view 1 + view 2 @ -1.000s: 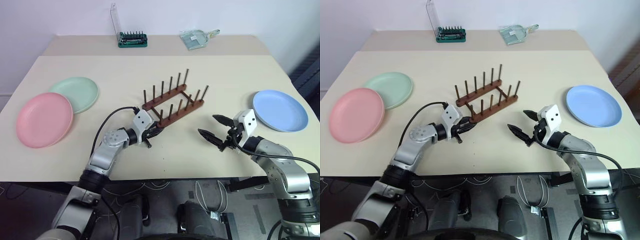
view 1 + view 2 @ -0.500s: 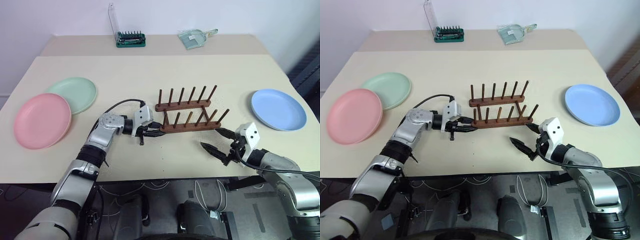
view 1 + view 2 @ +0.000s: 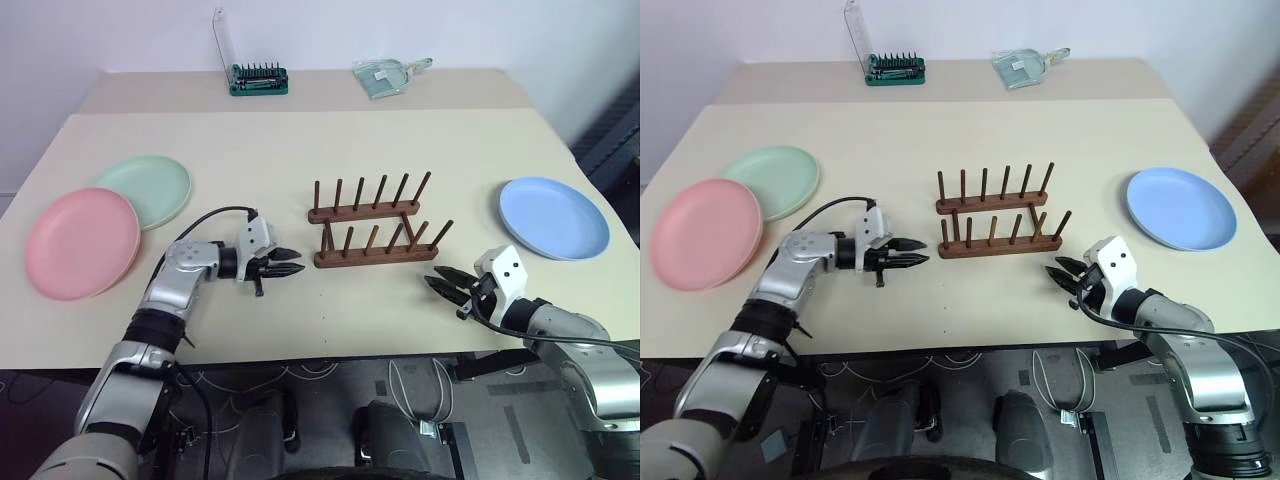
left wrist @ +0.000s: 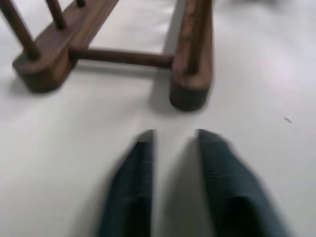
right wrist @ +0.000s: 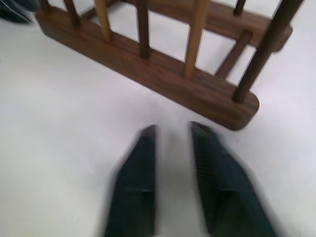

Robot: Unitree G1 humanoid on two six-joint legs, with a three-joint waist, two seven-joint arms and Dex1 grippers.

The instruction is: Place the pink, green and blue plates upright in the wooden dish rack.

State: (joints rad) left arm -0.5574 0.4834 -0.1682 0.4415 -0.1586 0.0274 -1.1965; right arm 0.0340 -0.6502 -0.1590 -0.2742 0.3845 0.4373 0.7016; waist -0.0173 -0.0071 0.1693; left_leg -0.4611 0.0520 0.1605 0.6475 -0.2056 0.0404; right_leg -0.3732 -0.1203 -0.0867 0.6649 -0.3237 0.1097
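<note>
The wooden dish rack (image 3: 371, 226) sits mid-table with its two peg rows running side to side, and you have bare tabletop all round it. Your left gripper (image 3: 290, 264) lies just off its left end, fingers nearly together and holding nothing, with a short bare strip between the tips and the near rail. Your right gripper (image 3: 441, 283) sits just in front of the right end, likewise closed on nothing. The pink plate (image 3: 80, 241) overlaps the green plate (image 3: 146, 189) at the far left edge; the way there is bare. The blue plate (image 3: 553, 217) lies alone at the right, well apart from the rack. The green tool case (image 3: 259, 79) and a clear scoop (image 3: 387, 76) stand far back.
</note>
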